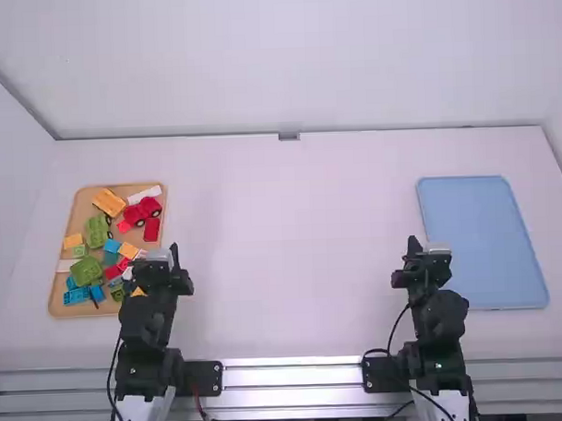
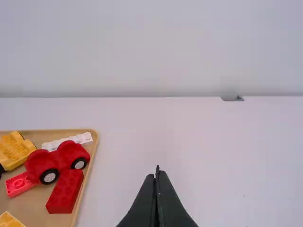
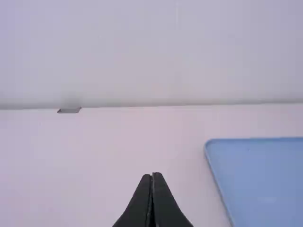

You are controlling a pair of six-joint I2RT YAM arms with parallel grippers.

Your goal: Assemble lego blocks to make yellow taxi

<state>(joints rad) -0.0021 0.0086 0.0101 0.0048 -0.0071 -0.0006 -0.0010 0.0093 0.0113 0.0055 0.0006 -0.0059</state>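
From my station I read the left gripper (image 1: 174,250) as closed and empty, near the right edge of the tan rectangular tray (image 1: 75,218) at frame left. The yellow plastic wheeled base (image 1: 108,202) lies in that tray, up and left of the gripper, among loose coloured blocks. The right gripper (image 1: 413,244), closed and empty, is left of the flat blue tray (image 1: 475,227) at frame right.

You have a white table (image 1: 292,265) with a blue tray (image 1: 485,240) lying flat toward its right side. At its far edge, you see a small grey bracket (image 1: 289,136) before the pale wall (image 1: 285,62); metal rails (image 1: 291,372) line your near edge.
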